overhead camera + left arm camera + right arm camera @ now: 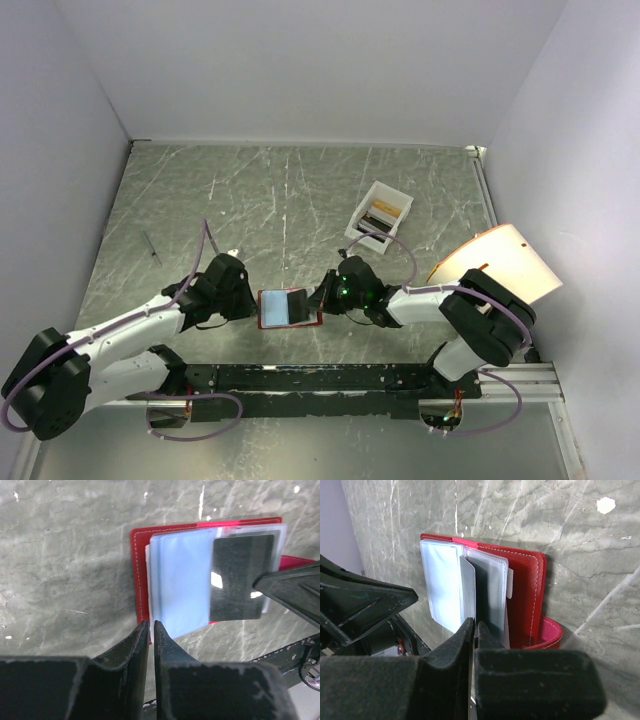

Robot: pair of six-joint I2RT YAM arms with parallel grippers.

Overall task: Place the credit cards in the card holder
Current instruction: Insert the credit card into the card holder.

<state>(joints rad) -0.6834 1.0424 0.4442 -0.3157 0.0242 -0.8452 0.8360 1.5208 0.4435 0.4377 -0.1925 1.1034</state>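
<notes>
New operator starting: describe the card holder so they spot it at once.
On the grey marbled table, look near the front edge, between the left gripper and right gripper. The card holder lies open there: a red wallet with pale blue pockets, unlike the white box farther back.

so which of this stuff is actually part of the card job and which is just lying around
On the job: red card holder, lying open; dark card in the right gripper; spare cards in the white box.
Just lying about: thin dark stick, left side; pale orange-edged object by the right wall.
</notes>
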